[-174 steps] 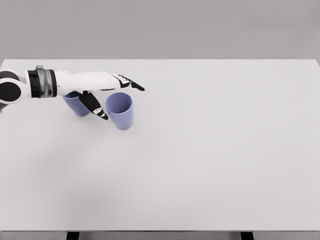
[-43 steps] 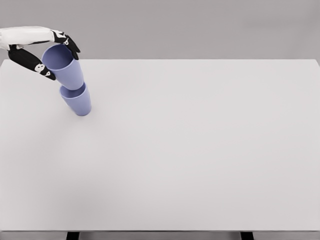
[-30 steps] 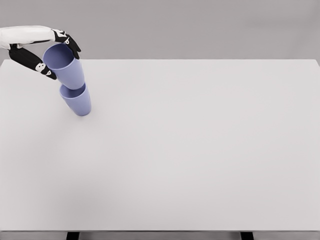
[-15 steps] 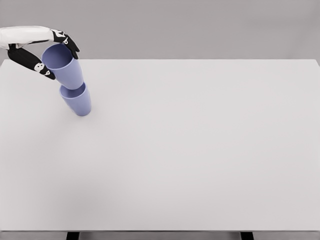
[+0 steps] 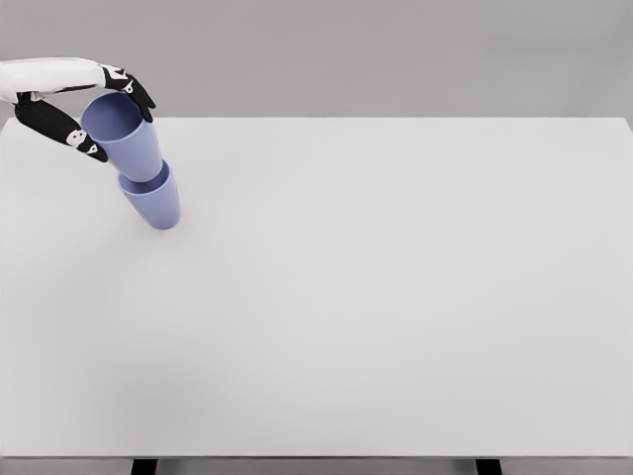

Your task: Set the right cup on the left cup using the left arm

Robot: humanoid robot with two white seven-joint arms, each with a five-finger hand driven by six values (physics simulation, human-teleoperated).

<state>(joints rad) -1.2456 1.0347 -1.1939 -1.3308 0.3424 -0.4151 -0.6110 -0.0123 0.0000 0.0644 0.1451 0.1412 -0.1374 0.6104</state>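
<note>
Two lavender cups are one above the other at the table's far left. The lower cup (image 5: pixel 156 206) rests on the white table (image 5: pixel 396 297). The upper cup (image 5: pixel 136 150) is held at its mouth, leaning a little to the left. My left hand (image 5: pixel 120 127) reaches in from the upper left edge and is shut on the upper cup's rim, with the thumb (image 5: pixel 77 134) on the near side and the black fingertips (image 5: pixel 138 95) on the far side. The right arm is out of view.
The table's far edge runs just behind the cups, with a grey wall beyond it. The front edge of the table lies along the bottom of the picture.
Since 5.8 s ago the right cup has been lifted and brought over the left cup. Over the last second the hand and the upper cup's rim have shifted slightly left.
</note>
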